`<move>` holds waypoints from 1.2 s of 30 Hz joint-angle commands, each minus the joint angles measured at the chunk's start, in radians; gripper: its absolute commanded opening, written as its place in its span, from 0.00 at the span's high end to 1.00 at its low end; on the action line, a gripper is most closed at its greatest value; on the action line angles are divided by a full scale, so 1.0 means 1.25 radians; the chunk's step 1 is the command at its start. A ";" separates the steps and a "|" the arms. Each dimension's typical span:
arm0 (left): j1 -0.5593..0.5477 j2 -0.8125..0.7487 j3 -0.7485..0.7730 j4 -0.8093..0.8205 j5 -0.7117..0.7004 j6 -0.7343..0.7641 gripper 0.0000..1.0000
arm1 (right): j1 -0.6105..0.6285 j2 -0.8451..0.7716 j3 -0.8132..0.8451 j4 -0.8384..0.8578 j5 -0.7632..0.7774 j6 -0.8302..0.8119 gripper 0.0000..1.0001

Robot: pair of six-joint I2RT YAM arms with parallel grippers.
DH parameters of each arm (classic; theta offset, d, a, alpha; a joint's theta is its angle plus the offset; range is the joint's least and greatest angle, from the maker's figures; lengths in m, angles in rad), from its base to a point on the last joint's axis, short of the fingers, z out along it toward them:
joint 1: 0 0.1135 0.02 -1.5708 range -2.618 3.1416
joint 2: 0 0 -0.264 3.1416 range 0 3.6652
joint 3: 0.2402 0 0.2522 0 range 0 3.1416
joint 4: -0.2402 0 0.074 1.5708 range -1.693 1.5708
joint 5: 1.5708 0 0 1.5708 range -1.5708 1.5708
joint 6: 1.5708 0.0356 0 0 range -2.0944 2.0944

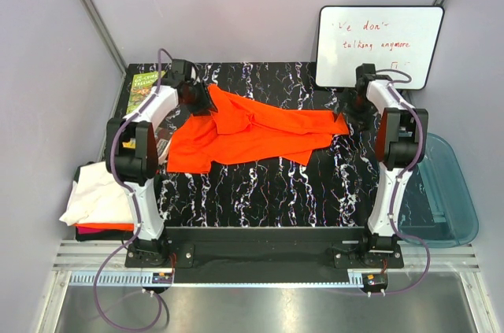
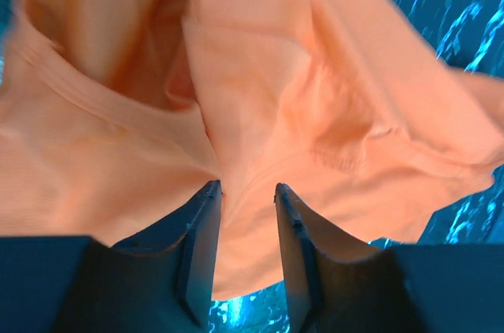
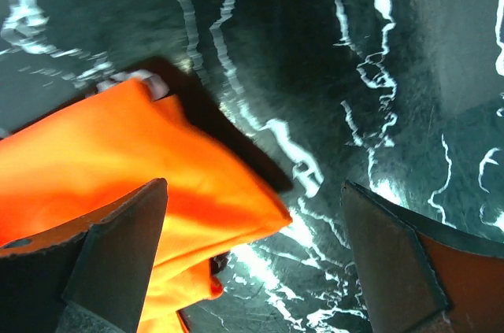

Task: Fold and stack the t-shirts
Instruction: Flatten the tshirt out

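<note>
top external, one orange t-shirt [image 1: 252,132], left tool [image 2: 246,185] narrowly parted, right tool [image 3: 253,184] wide

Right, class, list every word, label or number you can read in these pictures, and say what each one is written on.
"We don't" is the top line of red handwriting on the whiteboard; the first letter is unclear.
"talking anymore" is the second line on the same board.
A small red mark below those lines is too small to read.
The green book has print on its cover, also too small to read.
The wrist views show no text.
</note>
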 commanded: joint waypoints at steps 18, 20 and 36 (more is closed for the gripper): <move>0.002 -0.042 -0.009 -0.009 0.037 0.017 0.30 | -0.008 0.046 0.009 0.038 -0.244 0.041 1.00; -0.009 -0.048 -0.033 -0.008 0.033 0.017 0.33 | -0.008 0.028 0.006 0.039 -0.245 0.031 1.00; -0.087 -0.004 -0.062 0.007 -0.009 0.007 0.98 | -0.014 0.009 0.051 0.024 -0.265 0.018 1.00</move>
